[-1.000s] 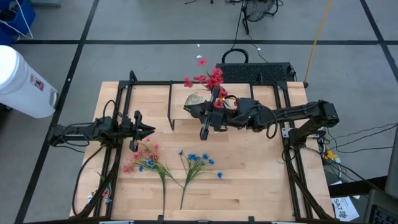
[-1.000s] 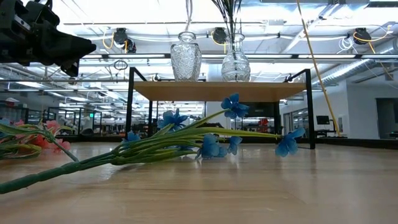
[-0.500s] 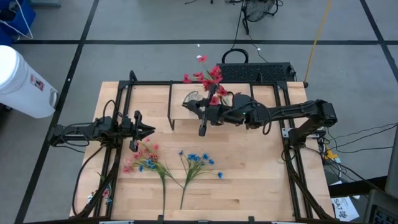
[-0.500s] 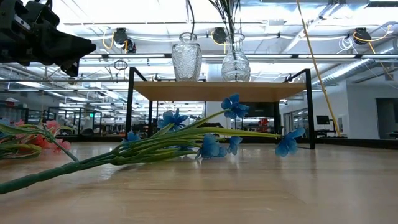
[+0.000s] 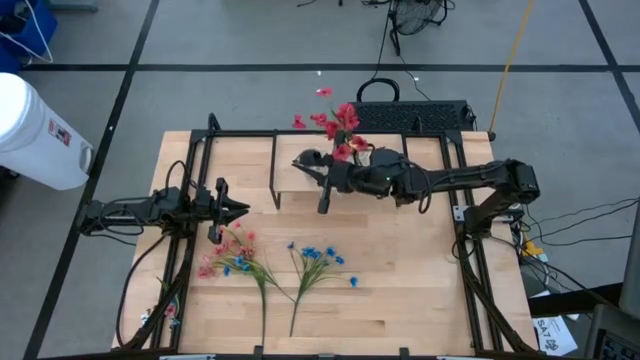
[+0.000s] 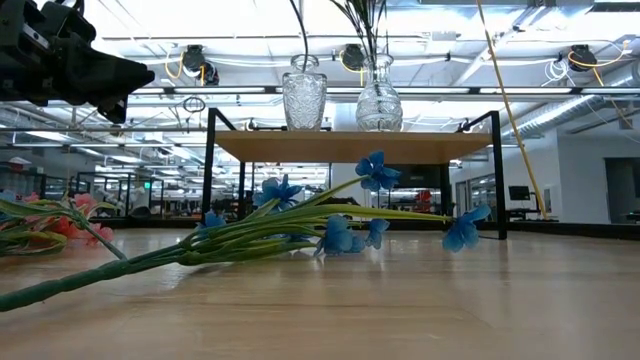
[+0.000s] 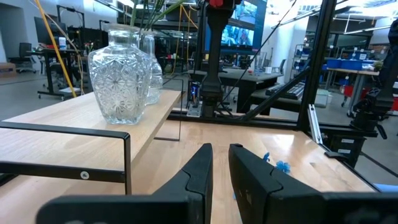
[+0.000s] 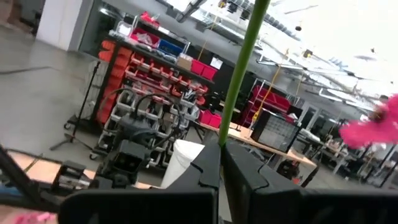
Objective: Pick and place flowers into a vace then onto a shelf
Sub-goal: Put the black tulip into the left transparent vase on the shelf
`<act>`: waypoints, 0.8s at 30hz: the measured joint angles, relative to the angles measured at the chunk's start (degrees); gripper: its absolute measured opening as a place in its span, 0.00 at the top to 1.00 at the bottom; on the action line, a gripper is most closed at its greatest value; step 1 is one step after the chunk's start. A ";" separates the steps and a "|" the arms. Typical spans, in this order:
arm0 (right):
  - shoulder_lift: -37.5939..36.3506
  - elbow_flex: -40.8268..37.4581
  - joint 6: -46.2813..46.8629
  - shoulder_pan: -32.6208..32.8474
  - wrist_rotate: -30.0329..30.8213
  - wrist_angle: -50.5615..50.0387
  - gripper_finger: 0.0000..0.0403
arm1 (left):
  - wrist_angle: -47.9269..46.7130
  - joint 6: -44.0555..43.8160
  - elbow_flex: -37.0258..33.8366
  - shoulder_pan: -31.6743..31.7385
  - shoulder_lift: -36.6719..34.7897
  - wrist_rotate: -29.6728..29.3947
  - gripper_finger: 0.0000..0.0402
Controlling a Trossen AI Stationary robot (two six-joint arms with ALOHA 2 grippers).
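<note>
The red spray (image 5: 338, 122) stands over the low shelf (image 5: 420, 160), its blossoms past the far edge. My right gripper (image 5: 308, 162) reaches in from the table's right and is shut on its green stem (image 8: 239, 74). In the low view that thin stem (image 6: 297, 30) runs down into the mouth of the left glass vase (image 6: 303, 98) on the shelf board (image 6: 350, 146). The blue spray (image 5: 322, 262) and the pink spray (image 5: 232, 255) lie flat on the tabletop. My left gripper (image 5: 236, 208) hovers above the pink spray, open by a narrow gap (image 7: 221, 163). My right gripper pinches the red spray's green stem (image 8: 225, 134) between its two fingers, partway down below the blossoms. The fingers come level from the table's right and lie across the stem. The stem stands nearly upright, its lower end inside the left vase.
A second cut-glass vase (image 6: 378, 95) with dark stalks stands on the shelf beside the first. A black outer frame (image 5: 200, 140) runs round the table. A white bin (image 5: 35, 125) stands off the table's left side. The blue spray (image 6: 340, 225) lies in front of the shelf.
My right gripper has moved a little toward the table's left and far edge, staying shut on the stem. The red blossoms went with it. In the low view the stem has tilted in the left vase's mouth, and that vase has shifted slightly on the shelf.
</note>
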 joint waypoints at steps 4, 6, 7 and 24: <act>0.00 0.00 2.33 -1.67 0.04 -2.04 1.00 | 0.00 0.01 0.00 0.00 0.02 0.00 0.86; 0.00 0.00 4.04 -2.34 0.00 -3.23 1.00 | 0.00 0.01 -0.01 -0.01 0.01 0.00 0.86; 0.00 0.00 4.27 -2.60 -0.01 -3.73 1.00 | -0.01 0.01 0.00 -0.01 0.02 0.00 0.86; 0.00 0.02 8.61 -3.01 6.30 -7.26 0.87 | 0.00 0.01 0.00 0.00 0.00 0.00 0.86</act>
